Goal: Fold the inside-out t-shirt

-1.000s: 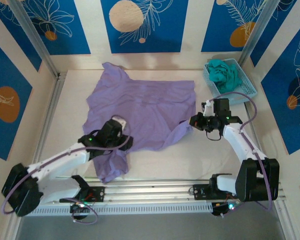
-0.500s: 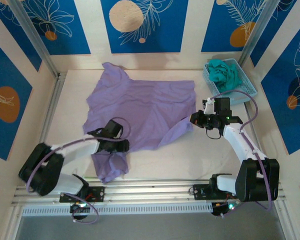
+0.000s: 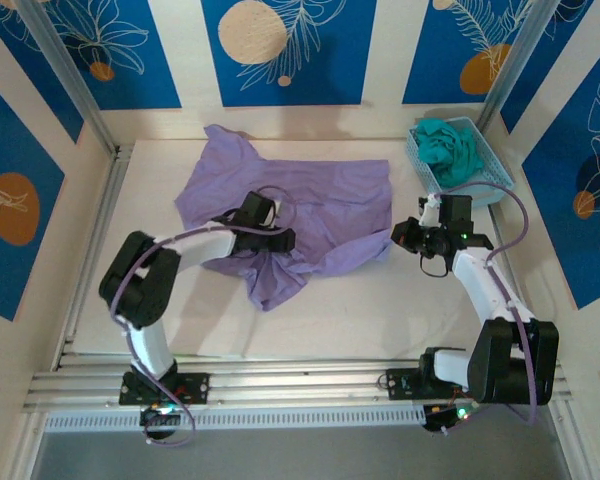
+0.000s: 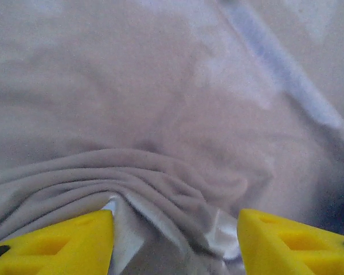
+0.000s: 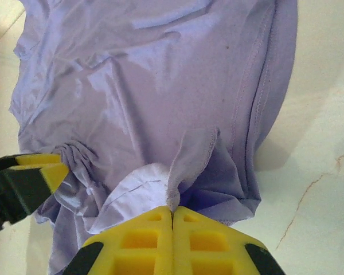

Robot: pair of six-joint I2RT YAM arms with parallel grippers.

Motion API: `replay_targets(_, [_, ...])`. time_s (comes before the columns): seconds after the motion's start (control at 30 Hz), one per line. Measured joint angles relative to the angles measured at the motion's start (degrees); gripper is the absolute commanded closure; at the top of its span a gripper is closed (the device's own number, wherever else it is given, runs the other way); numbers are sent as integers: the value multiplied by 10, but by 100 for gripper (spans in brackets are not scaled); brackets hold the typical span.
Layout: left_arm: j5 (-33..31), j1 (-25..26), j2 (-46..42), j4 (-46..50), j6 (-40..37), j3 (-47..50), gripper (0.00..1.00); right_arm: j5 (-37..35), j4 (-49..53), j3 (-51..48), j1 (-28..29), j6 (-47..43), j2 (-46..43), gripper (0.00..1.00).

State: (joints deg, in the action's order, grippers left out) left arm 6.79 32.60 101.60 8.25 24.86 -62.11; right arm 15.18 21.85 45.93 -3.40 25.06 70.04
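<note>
The left claw [image 4: 175,222] reaches over the near left part of the shirt [image 3: 315,200]. Its two yellow fingers are spread apart, and a bunched ridge of cloth sits between them. The fingers do not look pressed onto the cloth, so I think the claw is there to let go or to get a fresh hold. Just by that claw, a flap of shirt points toward the near edge in a crumpled lump. This side is not flat yet.

The shirt lies in the middle of the table [image 3: 380,310]. Its far part is mostly spread out, and one sleeve sticks out at the far left.

The right claw [image 5: 172,212] is at the shirt's near right corner. Its fingers are pressed together, pinching the stitched edge. I think it holds this corner so the shirt cannot slide while the other side is worked on.

At the far right, a basket [image 3: 485,180] holds a green cloth [image 3: 448,145], well apart from the shirt. It is not part of this job.
</note>
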Motion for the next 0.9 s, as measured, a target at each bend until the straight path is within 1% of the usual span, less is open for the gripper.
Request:
replay_targets(0.07, [-22, 7, -71, 17, 0, 50, 40, 0, -2, -3, 0, 0, -4, 100])
replay_targets(0.13, [-49, 21, -165, 43, 4, 115, 40, 0, -2, -8, 0, 0, -6, 100])
replay_targets(0.23, [-75, 46, -289, 81, 35, 208, 43, 0, -1, -15, 1, -1, -6, 100])
replay_targets(0.33, [-75, 61, -348, 120, 68, 274, 46, 0, 0, -17, 5, -2, -6, 100])
replay_targets(0.43, [-61, 79, -345, 134, 97, 295, 45, 0, 0, -17, 11, -2, -5, 100])
replay_targets(0.53, [-47, 102, -331, 123, 117, 296, 44, 0, 0, -17, 18, -2, -5, 100])
replay_targets(0.67, [-33, 111, -319, 99, 132, 296, 41, 0, 0, -17, 21, -2, -5, 100])
replay_targets(0.9, [-27, 126, -295, 68, 147, 298, 41, 1, 0, -24, 21, -2, -6, 100])
